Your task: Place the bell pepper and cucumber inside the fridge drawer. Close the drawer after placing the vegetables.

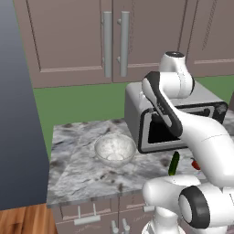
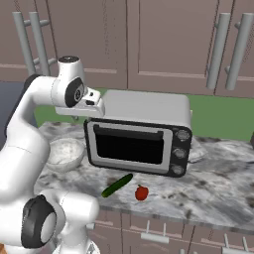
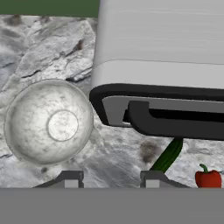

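Cucumber [image 2: 117, 185] flat, diagonal before toaster oven [image 2: 139, 134]

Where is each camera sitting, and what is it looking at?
Left base view: behind the arm's left, facing the counter; arm rises lower right.
Right base view: behind its right, facing the toaster oven; arm lower left.
Hand view: looks down past the fingers at the bowl.
All share the cucumber and bell pepper.
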